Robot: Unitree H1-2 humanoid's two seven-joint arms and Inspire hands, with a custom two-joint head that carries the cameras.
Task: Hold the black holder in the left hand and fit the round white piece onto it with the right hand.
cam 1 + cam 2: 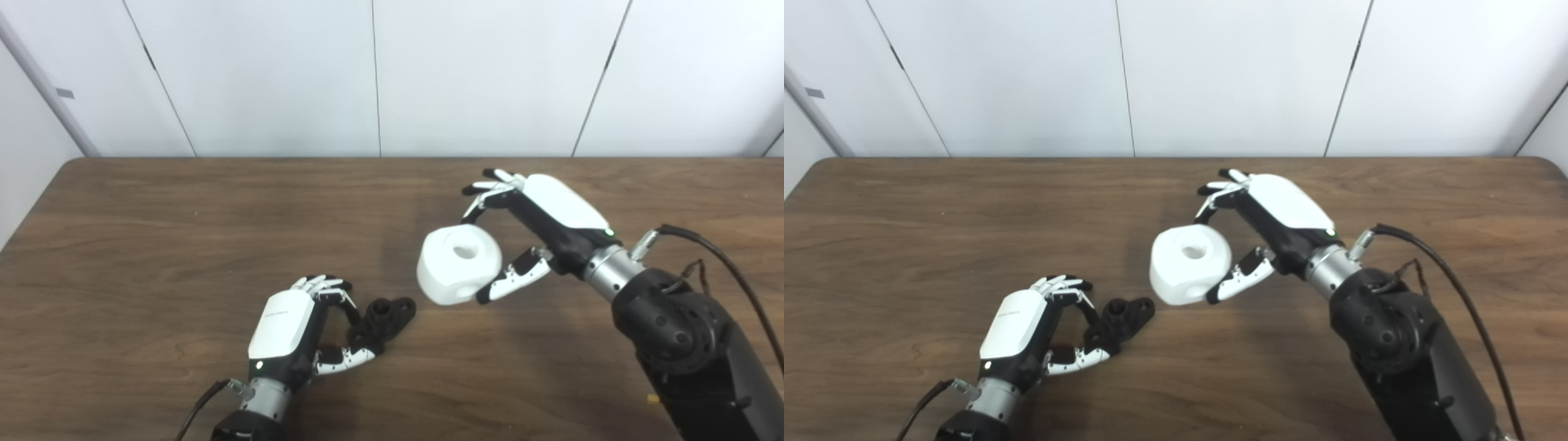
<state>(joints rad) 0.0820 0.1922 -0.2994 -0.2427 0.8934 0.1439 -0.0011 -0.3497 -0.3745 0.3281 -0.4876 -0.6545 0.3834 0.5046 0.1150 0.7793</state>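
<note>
Near the middle of the frame, a bit to the right, the right hand (pixel 539 226) holds the white piece (pixel 459 263). Its fingers (pixel 490 187) curl over the far side of the piece and its thumb (pixel 511 278) presses on the near right side, so the piece is pinched between them. The white piece is round and chunky, with a hole in its top and a smaller dent low on its side. It looks lifted a little off the table (pixel 153 233), with a soft shadow under it, but I cannot tell for sure if its bottom touches the wood.

Lower down and left of the middle, the left hand (pixel 288 324) grips the holder (pixel 383 318). The fingers bend around the left end of the holder from above and the thumb comes in from below, so that end is squeezed between them. The holder is small and black, with a round knob on top, and its free end sticks out to the upper right, toward the white piece. It sits low, on or very close to the table.

The holder and the white piece are near each other but do not touch; brown wood shows between them. The right arm comes in big and dark from the lower right corner, with a black cable (pixel 723 257) looping beside it.
</note>
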